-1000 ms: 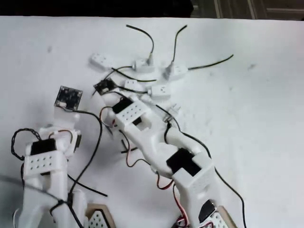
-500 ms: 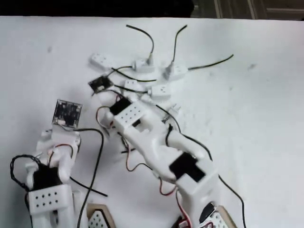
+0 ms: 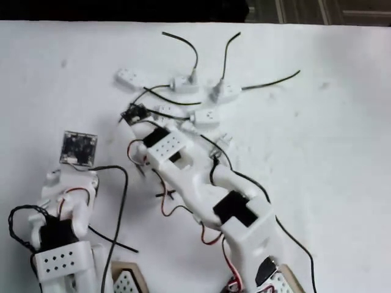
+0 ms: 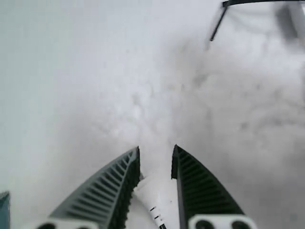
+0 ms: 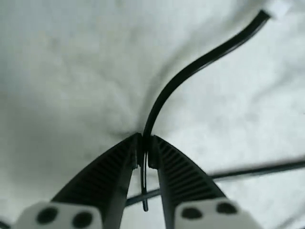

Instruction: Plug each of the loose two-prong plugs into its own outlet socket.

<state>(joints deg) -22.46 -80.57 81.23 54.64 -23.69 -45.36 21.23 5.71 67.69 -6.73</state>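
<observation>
Several white plug and socket blocks lie at the table's far middle, among them one (image 3: pixel 130 77) at the left end, two (image 3: pixel 183 83) (image 3: pixel 226 91) with black cords leading away, and one (image 3: pixel 204 116) nearer. My right gripper (image 5: pixel 144 139) is shut on a thin black cord (image 5: pixel 190 71) that runs to a white plug (image 5: pixel 276 7); from above it (image 3: pixel 135 119) sits just short of the blocks. My left gripper (image 4: pixel 156 155) is slightly open over bare white table, with a small white piece (image 4: pixel 145 193) low between its fingers that I cannot identify.
A second black cord (image 5: pixel 257 168) crosses behind the right gripper. A loose black cord (image 3: pixel 113 239) lies near the left arm (image 3: pixel 64 201). A small white part (image 3: pixel 223 139) rests beside the right arm. A cord end (image 4: pixel 218 21) shows far off the left gripper.
The left arm has drawn back toward the table's near edge, away from the blocks. The right gripper has only shifted slightly and stays shut on the cord.
</observation>
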